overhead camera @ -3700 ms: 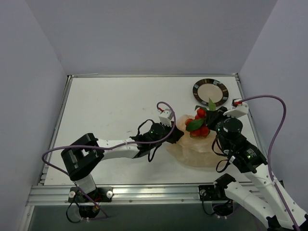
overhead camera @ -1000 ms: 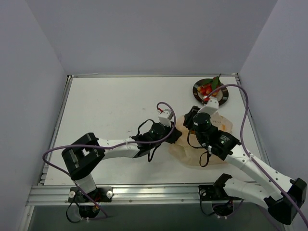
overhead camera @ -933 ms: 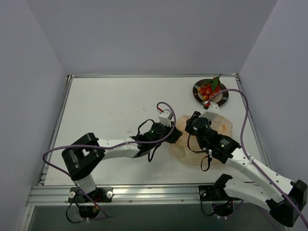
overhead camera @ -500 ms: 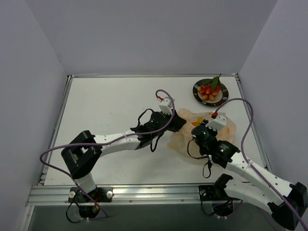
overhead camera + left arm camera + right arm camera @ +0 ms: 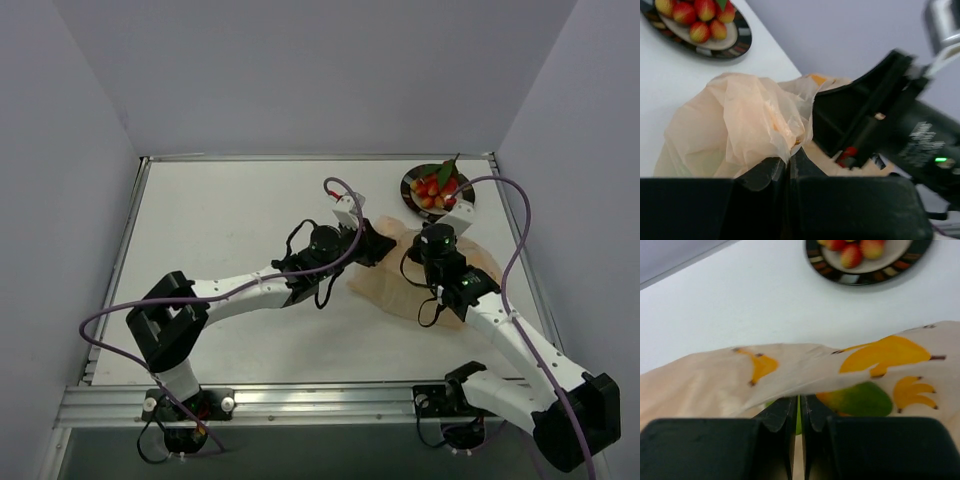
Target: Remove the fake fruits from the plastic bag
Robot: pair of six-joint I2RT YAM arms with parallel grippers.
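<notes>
The plastic bag [image 5: 400, 290] lies crumpled on the table right of centre, pale peach with orange prints. My left gripper [image 5: 377, 243] is shut on a bunched fold of the plastic bag [image 5: 740, 120] at its left top. My right gripper [image 5: 427, 232] is shut with the bag's far edge [image 5: 805, 375] at its tips, pointing toward the plate. An orange-green mango [image 5: 860, 399] shows through the film, and a bit of green fruit [image 5: 799, 426] shows between the right jaws. The red and orange berry cluster [image 5: 437, 186] with its green leaf lies on the plate.
The round dark-rimmed plate [image 5: 409, 190] stands at the back right corner, just beyond the bag; it also shows in the left wrist view [image 5: 735, 47] and the right wrist view [image 5: 865, 279]. The right arm's black wrist [image 5: 880, 125] is close beside my left gripper.
The berry cluster went from above the bag to the plate. Over the last half second my right gripper moved from the bag's middle to its far edge; the left gripper kept hold.
</notes>
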